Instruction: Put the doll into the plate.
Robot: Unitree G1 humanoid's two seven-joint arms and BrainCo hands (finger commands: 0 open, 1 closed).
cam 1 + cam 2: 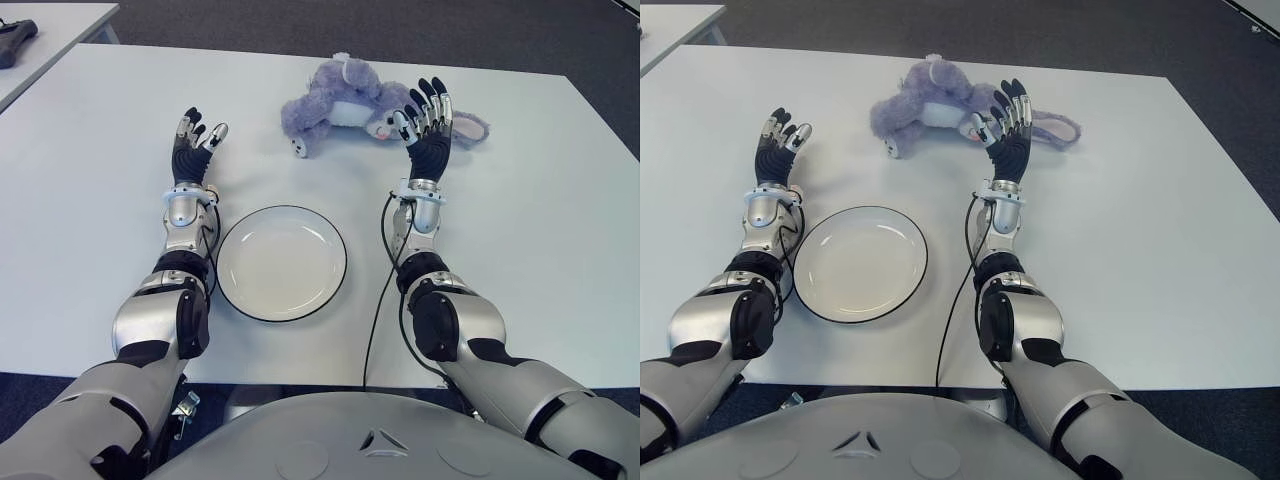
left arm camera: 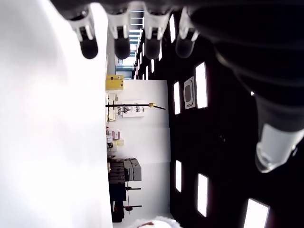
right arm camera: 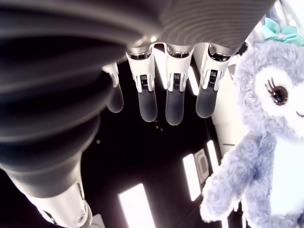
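A lavender plush bunny doll (image 1: 340, 100) lies on its side at the far middle of the white table (image 1: 520, 200). Nearer to me, a white plate (image 1: 282, 262) with a dark rim sits between my two forearms with nothing in it. My right hand (image 1: 418, 112) is raised with its fingers (image 3: 173, 102) spread, close against the doll's right side and holding nothing. The right wrist view shows the doll's (image 3: 270, 142) face and belly just beside the open palm. My left hand (image 1: 200, 130) stands open left of the doll, beyond the plate's left side.
A black cable (image 1: 378, 300) runs along my right forearm beside the plate. A second white table at the far left carries a dark object (image 1: 15, 40). Dark carpet (image 1: 500, 40) lies beyond the table's far edge.
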